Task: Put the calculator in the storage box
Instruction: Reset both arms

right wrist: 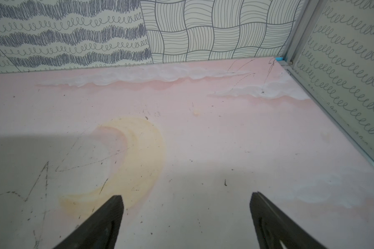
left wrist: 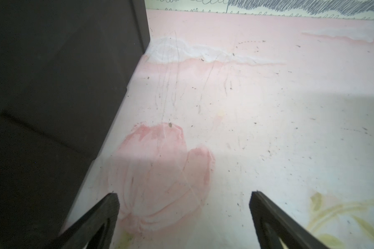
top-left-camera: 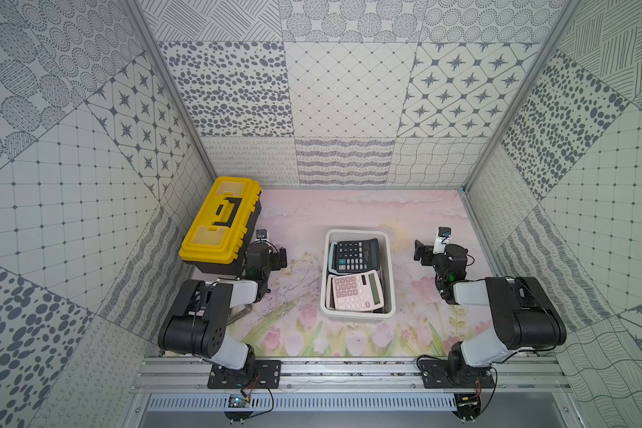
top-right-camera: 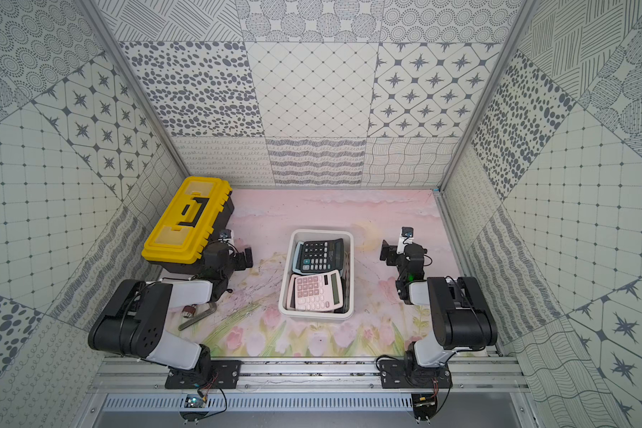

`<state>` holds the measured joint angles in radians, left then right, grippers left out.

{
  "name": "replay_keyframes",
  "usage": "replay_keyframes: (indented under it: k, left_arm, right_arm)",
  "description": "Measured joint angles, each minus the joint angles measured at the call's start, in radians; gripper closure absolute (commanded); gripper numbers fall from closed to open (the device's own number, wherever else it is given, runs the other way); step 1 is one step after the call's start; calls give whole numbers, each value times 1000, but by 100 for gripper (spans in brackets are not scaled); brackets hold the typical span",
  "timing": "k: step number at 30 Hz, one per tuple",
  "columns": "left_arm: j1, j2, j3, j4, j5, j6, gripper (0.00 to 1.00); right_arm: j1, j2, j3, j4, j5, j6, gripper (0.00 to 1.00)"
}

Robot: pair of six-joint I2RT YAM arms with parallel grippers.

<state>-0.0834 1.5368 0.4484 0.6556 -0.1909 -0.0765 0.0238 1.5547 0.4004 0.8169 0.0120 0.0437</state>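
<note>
The surface (top-left-camera: 349, 211) is a pale pink printed mat with white clouds along its far edge, tulips across its near edge and a yellow crescent moon (right wrist: 143, 155), and it is marked all over with thin dark scratches and specks. Panels of grey-on-white patterns (dots, stars, grids, scribbles and wavy weave) wall it in on three sides. They are joined by aluminium posts, and a metal rail (top-left-camera: 349, 370) along the near edge carries both arm bases. The white storage box (top-left-camera: 357, 232) stands near the middle of the surface, between the arms. Inside it the black calculator (top-left-camera: 354, 255) lies at the far end and the pink calculator (top-left-camera: 356, 291) at the near end, tilted and overlapping it. A yellow-lidded toolbox (top-left-camera: 219, 218) sits in the far left corner, its dark side (left wrist: 52, 86) just beside the left fingers (left wrist: 108, 207). These are spread wide over a printed tulip and hold nothing. The right fingers (right wrist: 115, 207) are also spread wide and empty, above bare mat beside the moon. In a top view a grey metal tool (top-right-camera: 197, 317) lies under the left arm.
</note>
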Motion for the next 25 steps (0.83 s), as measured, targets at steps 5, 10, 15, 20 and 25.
replay_keyframes:
  k: [5,10,15,20,25]
  left_arm:
    - [7,27,-48,72,50,19,0]
    - [22,31,-46,103,83,19,0]
    - [22,32,-45,119,106,20,0]
    - [24,33,-43,131,117,19,0]
    - [26,33,-43,141,129,19,0]
  right_arm:
    - [0,0,0,-9,-4,-3,3]
    - [0,0,0,-13,-4,-4,3]
    - [0,0,0,-13,-4,-4,3]
    - [0,0,0,-13,-4,-6,3]
    - [0,0,0,-13,-4,-7,3]
